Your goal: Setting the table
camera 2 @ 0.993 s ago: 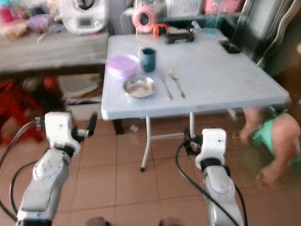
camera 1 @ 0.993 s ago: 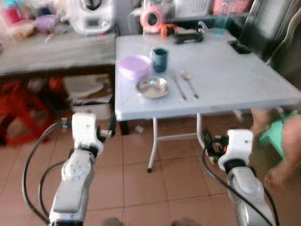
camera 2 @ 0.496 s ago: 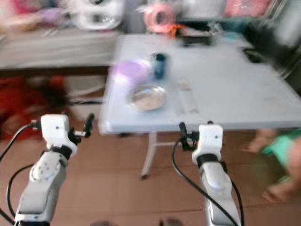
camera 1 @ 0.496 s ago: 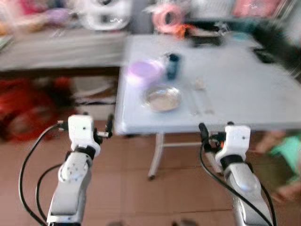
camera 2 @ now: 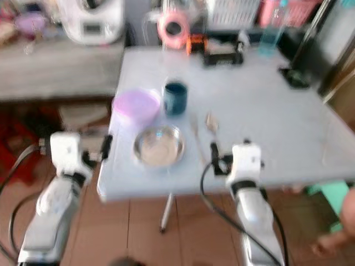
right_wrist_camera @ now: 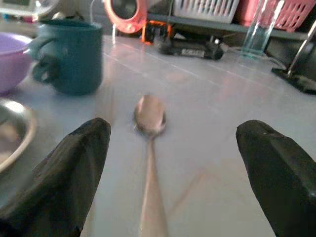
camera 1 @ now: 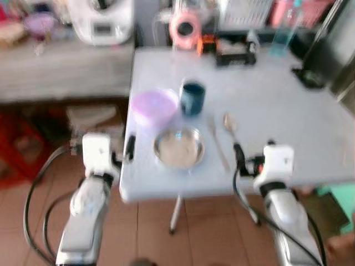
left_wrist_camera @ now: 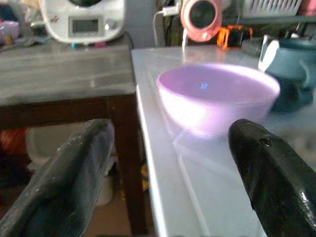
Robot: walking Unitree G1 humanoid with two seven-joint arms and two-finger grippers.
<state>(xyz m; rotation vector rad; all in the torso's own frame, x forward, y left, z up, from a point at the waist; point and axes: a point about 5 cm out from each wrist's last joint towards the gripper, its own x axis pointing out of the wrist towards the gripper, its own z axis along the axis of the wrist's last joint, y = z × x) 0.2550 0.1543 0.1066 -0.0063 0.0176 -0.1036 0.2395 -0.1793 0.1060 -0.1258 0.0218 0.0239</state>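
On the white folding table (camera 1: 266, 105) stand a purple bowl (camera 1: 154, 105) and a teal mug (camera 1: 192, 98). A round metal dish (camera 1: 178, 148) lies in front of them. To its right lie a thin metal utensil (camera 1: 217, 141) and a spoon (camera 1: 229, 123). My left gripper (left_wrist_camera: 173, 182) is open at the table's front left corner, facing the purple bowl (left_wrist_camera: 217, 96). Over the table's front edge my right gripper (right_wrist_camera: 170, 177) is open, with the spoon (right_wrist_camera: 150, 118) lying between its fingers' line of sight. Neither holds anything.
A wooden counter (camera 1: 61, 72) with a white appliance (camera 1: 102, 19) adjoins the table on the left. A pink round object (camera 1: 184, 26), a black item (camera 1: 236, 52) and a clear bottle (camera 1: 284, 27) crowd the far edge. A person's limb (camera 2: 341, 221) and a green stool (camera 1: 338, 194) are at the lower right.
The view has closed in on the table. Both grippers, earlier farther back from the table, now reach its front edge. The person now shows lower right.
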